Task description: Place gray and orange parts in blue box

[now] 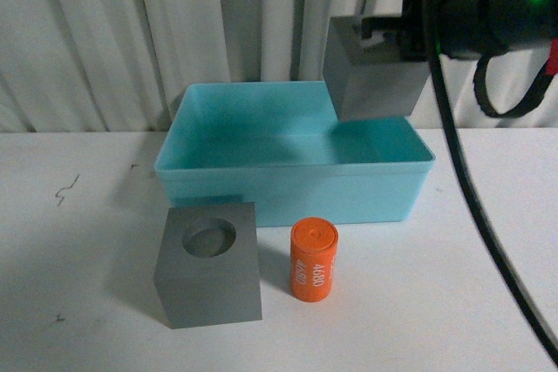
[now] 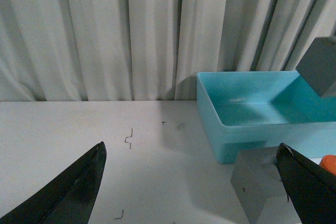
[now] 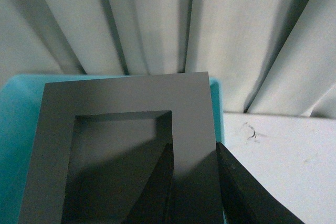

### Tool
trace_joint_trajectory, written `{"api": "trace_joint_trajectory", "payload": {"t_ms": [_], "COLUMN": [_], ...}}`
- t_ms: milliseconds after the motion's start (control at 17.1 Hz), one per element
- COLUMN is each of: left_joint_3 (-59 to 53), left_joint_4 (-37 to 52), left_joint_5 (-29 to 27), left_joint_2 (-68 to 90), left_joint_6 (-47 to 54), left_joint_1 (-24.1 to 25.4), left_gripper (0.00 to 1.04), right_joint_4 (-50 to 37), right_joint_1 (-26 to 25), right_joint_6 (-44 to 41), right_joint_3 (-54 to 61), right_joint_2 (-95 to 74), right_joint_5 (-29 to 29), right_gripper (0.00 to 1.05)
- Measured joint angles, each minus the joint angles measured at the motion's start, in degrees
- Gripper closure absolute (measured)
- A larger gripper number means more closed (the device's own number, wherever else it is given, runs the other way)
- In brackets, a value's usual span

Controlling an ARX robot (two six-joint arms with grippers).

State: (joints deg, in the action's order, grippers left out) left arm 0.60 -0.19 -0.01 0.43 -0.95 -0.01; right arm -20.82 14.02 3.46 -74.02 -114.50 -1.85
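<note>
My right gripper is shut on the wall of the gray cube with the rectangular recess and holds it in the air above the right rear of the blue box. In the right wrist view the fingers clamp one wall of that cube, with the box's rim below. The gray cube with the round recess and the orange cylinder printed "4680" stand on the table in front of the box. My left gripper is open, well above the table, next to that cube.
A white table carries everything; pale curtains hang behind. Small pen marks dot the table on the left. My right arm's black cable hangs down on the right.
</note>
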Motion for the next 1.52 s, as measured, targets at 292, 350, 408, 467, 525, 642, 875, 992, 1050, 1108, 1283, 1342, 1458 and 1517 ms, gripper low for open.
{"api": "trace_joint_trajectory", "payload": {"t_ms": [292,350,408,467,525,642,875,992,1050,1108,1283,1342,1458,1517], "left_joint_3": [0.00,0.00,0.00,0.00,0.00,0.00,0.00,0.00,0.00,0.00,0.00,0.00,0.00,0.00], "left_joint_4": [-0.02,0.00,0.00,-0.02,-0.02,0.00,0.00,0.00,0.00,0.00,0.00,0.00,0.00,0.00], "left_joint_5": [0.00,0.00,-0.02,0.02,0.02,0.00,0.02,0.02,0.00,0.00,0.00,0.02,0.00,0.02], "left_joint_2": [0.00,0.00,0.00,0.00,0.00,0.00,0.00,0.00,0.00,0.00,0.00,0.00,0.00,0.00], "left_joint_6": [0.00,0.00,0.00,0.00,0.00,0.00,0.00,0.00,0.00,0.00,0.00,0.00,0.00,0.00], "left_joint_1": [0.00,0.00,0.00,0.00,0.00,0.00,0.00,0.00,0.00,0.00,0.00,0.00,0.00,0.00], "left_gripper": [0.07,0.07,0.07,0.07,0.07,0.07,0.07,0.07,0.07,0.07,0.07,0.07,0.07,0.07], "right_joint_4": [2.47,2.38,2.40,2.54,2.78,2.82,2.97,1.03,-0.37,-1.81,-1.79,0.20,10.21,11.39], "right_joint_1": [1.42,1.73,1.73,1.81,1.97,2.16,3.34,3.54,3.54,3.43,2.29,1.84,2.03,2.19], "right_joint_6": [1.95,1.99,1.99,1.99,1.99,1.97,1.88,2.10,2.75,3.32,9.35,11.58,17.42,18.29], "right_joint_3": [-1.68,-2.19,-2.29,-2.49,-2.67,-2.91,-3.80,-3.61,-1.66,1.01,12.90,17.59,33.73,38.47], "right_joint_2": [-5.95,-6.29,-6.32,-6.32,-6.34,-6.34,-6.80,-6.38,-4.33,-0.96,18.16,25.27,43.95,48.44], "right_joint_5": [-4.37,-5.07,-5.27,-5.62,-5.84,-6.34,-7.98,-10.36,-11.34,-12.28,-11.04,-10.32,-10.47,-10.60], "right_gripper": [0.86,0.86,0.86,0.86,0.86,0.86,0.70,0.52,0.39,0.28,0.05,0.08,0.06,0.06]}}
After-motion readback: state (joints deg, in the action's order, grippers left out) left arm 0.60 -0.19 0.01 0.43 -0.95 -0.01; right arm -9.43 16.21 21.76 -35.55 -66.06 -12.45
